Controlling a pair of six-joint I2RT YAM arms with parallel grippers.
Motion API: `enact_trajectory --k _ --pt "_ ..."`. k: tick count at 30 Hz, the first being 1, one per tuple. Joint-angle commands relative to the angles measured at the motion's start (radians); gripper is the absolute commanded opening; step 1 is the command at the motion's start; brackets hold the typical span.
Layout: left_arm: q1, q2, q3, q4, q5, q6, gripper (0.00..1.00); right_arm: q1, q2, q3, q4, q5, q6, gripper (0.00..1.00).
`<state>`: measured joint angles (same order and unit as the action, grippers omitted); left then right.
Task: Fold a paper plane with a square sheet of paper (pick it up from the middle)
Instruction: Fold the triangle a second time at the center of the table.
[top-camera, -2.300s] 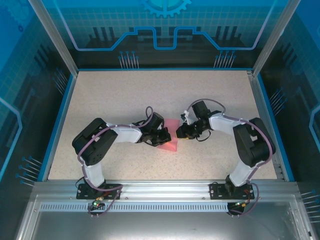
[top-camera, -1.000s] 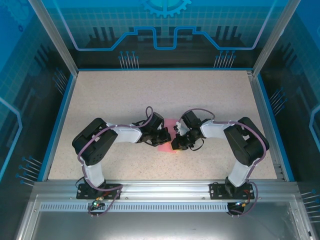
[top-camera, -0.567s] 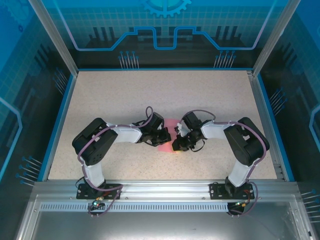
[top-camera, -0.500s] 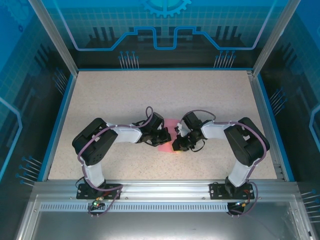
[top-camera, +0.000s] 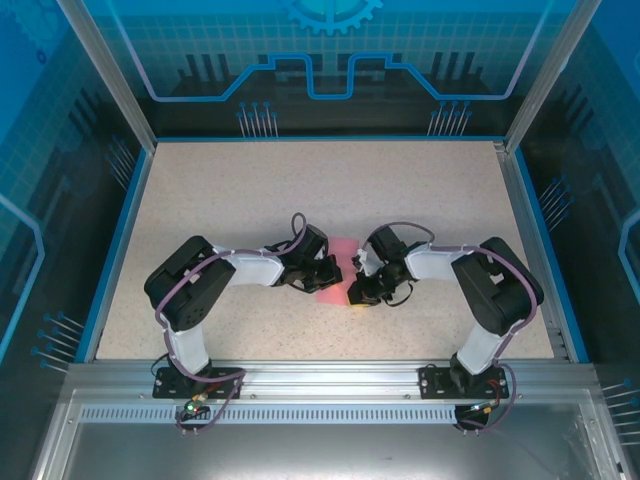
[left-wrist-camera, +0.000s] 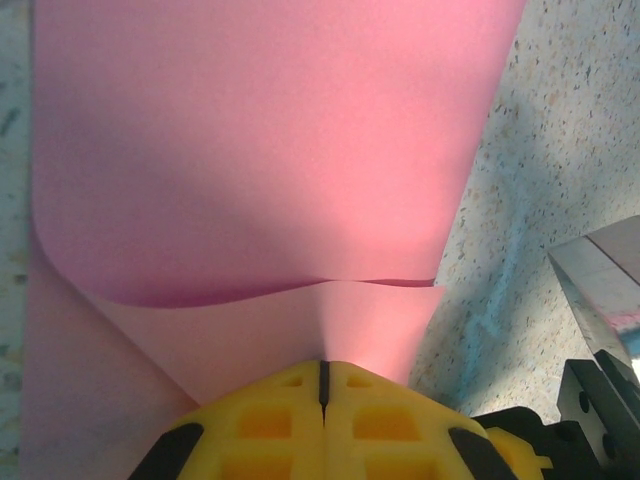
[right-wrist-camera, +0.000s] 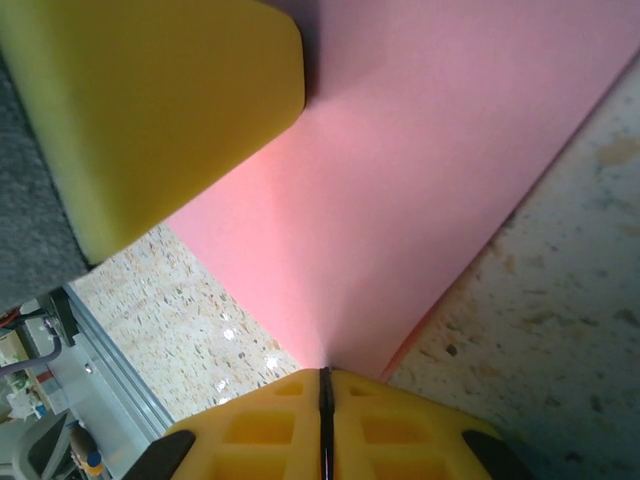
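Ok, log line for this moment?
left pincer: shut on paper | right pincer: shut on paper | paper: flap curled over, not flattened

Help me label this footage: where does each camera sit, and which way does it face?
Top external: above and behind the bases, looking down on the table; both arms show, meeting at the pink sheet.
Left wrist: on the left arm, looking along its shut left fingers, which pinch the sheet.
Right wrist: on the right arm, looking along its shut right fingers, also pinching it.
Shared: all see the sheet; the right wrist view also catches the left fingers.
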<state>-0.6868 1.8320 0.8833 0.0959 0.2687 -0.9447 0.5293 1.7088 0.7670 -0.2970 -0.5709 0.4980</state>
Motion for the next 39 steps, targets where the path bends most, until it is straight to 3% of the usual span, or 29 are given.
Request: enact_trajectory --k 1,9,14,25,32,39 --pt "-0.009 0.013 -0.028 -0.038 -0.032 -0.017 0.00 -0.011 -0.080 -0.034 -0.085 0.040 0.017 0.10" --pt "-0.009 0.012 -0.024 -0.028 -0.026 -0.020 0.00 0.011 -0.078 0.042 0.035 -0.026 0.107 0.10" --pt "-0.009 0.009 -0.024 -0.028 -0.026 -0.022 0.00 0.033 -0.001 0.085 0.024 0.026 0.109 0.10" --pt "-0.008 -0.021 -0.024 -0.016 -0.017 -0.010 0.00 -0.015 0.068 0.006 -0.002 0.077 0.073 0.06" --pt "-0.009 -0.111 -0.036 0.024 0.005 0.001 0.13 -0.020 0.068 -0.003 0.015 0.062 0.079 0.06" --pt "-0.010 -0.072 -0.036 0.065 0.024 -0.002 0.14 -0.021 0.075 0.000 0.013 0.062 0.077 0.06"
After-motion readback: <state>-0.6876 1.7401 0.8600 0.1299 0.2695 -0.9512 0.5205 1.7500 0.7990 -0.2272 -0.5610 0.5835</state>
